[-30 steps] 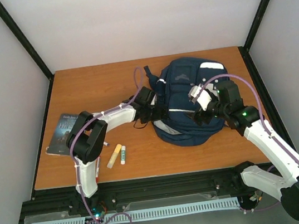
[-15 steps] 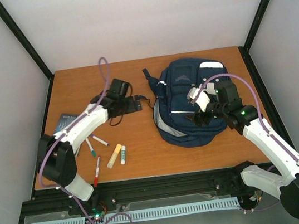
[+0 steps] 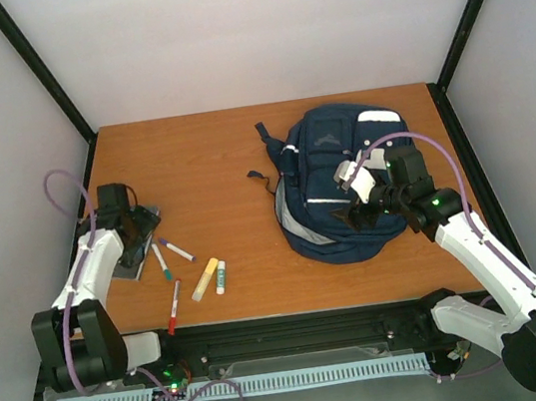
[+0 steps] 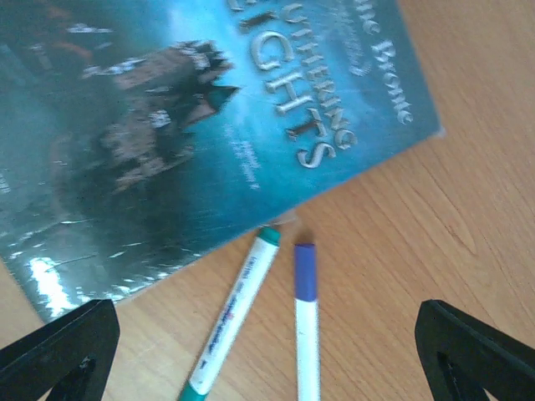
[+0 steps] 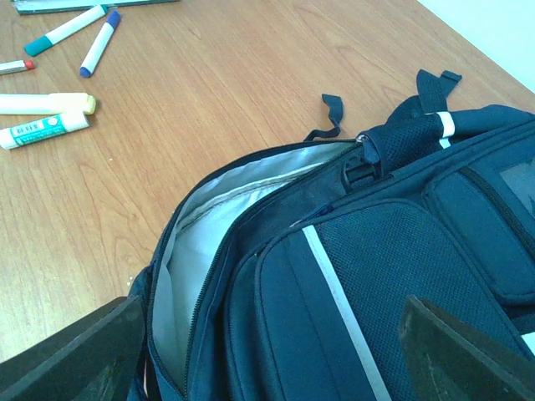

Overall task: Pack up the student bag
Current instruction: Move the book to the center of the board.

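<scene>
Packing not started, I'd say. Student bag (image 3: 341,184) lies on the right of the tabletop (image 3: 211,158), main zip open, grey lining (image 5: 209,225) showing, nothing visible inside. Book (image 4: 184,125), green marker (image 4: 234,322), blue marker (image 4: 306,317), red marker (image 3: 175,305), highlighter (image 3: 205,278) and glue stick (image 3: 220,276) all sit out on the left. My left tool (image 4: 263,330) is spread and empty over the book's edge. My right tool (image 5: 267,334) is spread over the bag's front panel, pinching nothing I can see.

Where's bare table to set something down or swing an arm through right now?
Widest bare wood: the far half of the table, from the left edge to the student bag. Also a strip between the glue stick and the bag. Crowded: near-left, where book, markers and yellow highlighter cluster.
</scene>
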`<state>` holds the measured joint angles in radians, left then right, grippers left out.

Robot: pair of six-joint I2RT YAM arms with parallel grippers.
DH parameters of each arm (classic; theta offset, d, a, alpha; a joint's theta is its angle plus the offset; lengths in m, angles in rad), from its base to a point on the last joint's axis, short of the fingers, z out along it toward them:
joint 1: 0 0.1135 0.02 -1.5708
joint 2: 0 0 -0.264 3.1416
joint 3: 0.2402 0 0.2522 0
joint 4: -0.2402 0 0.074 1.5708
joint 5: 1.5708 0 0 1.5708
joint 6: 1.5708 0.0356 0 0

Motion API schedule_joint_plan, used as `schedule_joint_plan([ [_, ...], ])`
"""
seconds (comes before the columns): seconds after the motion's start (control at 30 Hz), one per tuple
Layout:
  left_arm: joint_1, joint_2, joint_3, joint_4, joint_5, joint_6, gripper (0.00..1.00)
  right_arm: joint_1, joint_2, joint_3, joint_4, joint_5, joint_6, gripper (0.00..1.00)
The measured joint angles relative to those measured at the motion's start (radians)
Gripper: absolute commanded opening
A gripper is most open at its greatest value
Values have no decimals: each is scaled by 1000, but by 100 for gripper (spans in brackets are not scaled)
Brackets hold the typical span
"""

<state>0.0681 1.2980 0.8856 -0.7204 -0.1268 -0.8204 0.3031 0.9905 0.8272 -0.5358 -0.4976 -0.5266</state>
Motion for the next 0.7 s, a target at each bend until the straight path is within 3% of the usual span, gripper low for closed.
schedule_joint_plan([
  [0.27,196,-68,-91,0,77,-13,100,0,8,0,-14,-23,-8,86],
  [0.7,203,-24,-171,86,110,-71,100,-1,11,0,-31,-42,-10,85],
])
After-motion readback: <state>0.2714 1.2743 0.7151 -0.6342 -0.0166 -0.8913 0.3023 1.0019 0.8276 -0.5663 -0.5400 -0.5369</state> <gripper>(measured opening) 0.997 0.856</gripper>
